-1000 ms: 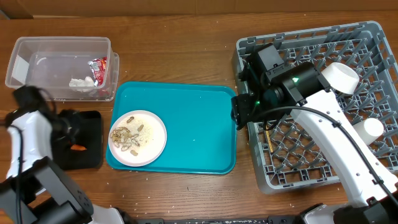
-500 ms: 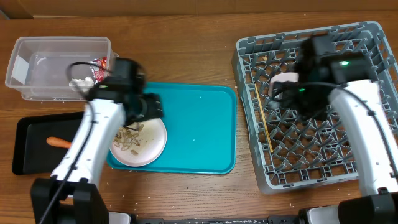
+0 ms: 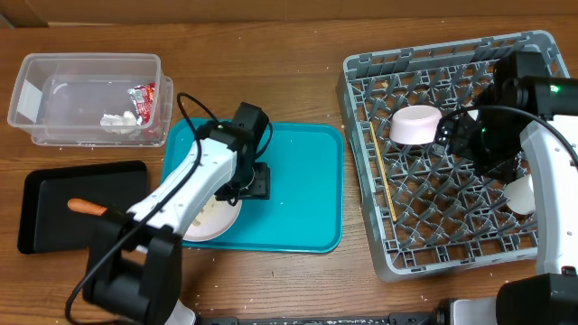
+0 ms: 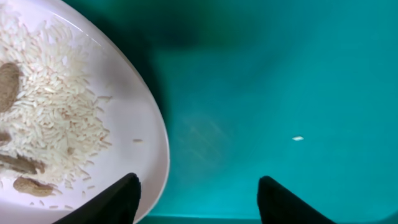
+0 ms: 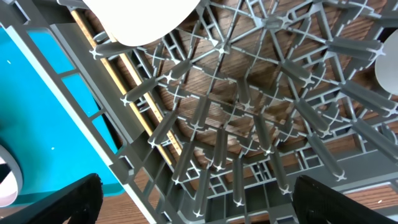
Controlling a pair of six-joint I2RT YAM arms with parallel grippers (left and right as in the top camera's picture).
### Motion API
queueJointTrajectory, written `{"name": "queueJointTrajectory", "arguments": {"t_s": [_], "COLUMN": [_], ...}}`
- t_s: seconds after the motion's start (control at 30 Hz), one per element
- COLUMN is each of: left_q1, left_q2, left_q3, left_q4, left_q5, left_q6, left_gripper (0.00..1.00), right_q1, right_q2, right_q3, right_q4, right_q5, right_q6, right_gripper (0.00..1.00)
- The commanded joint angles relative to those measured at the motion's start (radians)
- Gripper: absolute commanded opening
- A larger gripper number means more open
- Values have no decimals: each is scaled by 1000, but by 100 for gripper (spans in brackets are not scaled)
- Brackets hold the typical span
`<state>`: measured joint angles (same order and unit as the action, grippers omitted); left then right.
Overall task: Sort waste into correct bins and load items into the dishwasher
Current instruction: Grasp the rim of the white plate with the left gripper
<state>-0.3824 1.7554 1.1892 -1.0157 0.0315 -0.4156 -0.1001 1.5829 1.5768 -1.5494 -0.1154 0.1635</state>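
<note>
Left of the teal tray [image 3: 298, 181], the carrot [image 3: 86, 206] lies in the black tray [image 3: 45, 226]. On the teal tray's left part, the left tool [image 4: 199, 193] stands open over the plate's [image 4: 74, 112] rim. Right of it, the right tool [image 5: 196, 199] hangs wide open above the rack [image 3: 361, 68], which holds a bowl [image 3: 415, 125] and chopsticks [image 3: 383, 185].

Robot lab bench: wooden table [image 3: 271, 36], dish rack [image 3: 433, 217], teal tray [image 3: 298, 181]

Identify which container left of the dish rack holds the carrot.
The shallow black tray: the orange carrot lies on it. The clear tub holds a red wrapper and tissue; the teal tray holds a plate.
</note>
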Motion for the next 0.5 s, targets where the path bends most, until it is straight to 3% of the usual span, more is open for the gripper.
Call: {"name": "queueJointTrajectory", "arguments": {"t_s": [0.0,0.2,0.47], "left_q1": [-5,-5,-5], "left_q2": [56,137,195], "left_q3": [10,10,10], "left_q4": [3,7,38], "left_q5": [-29,-66,-76], "left_q6": [-19,-19,-19], "left_gripper": [60,56,41], "right_q1": [-1,-1,-1], "right_q2": [-13,-13,-13], "right_q3": [-1,-1,-1], "right_q4": [3,3,6], "right_q5": [2,2,2], "right_q6": [-15,-15,-15], "right_gripper": [100,100,100]}}
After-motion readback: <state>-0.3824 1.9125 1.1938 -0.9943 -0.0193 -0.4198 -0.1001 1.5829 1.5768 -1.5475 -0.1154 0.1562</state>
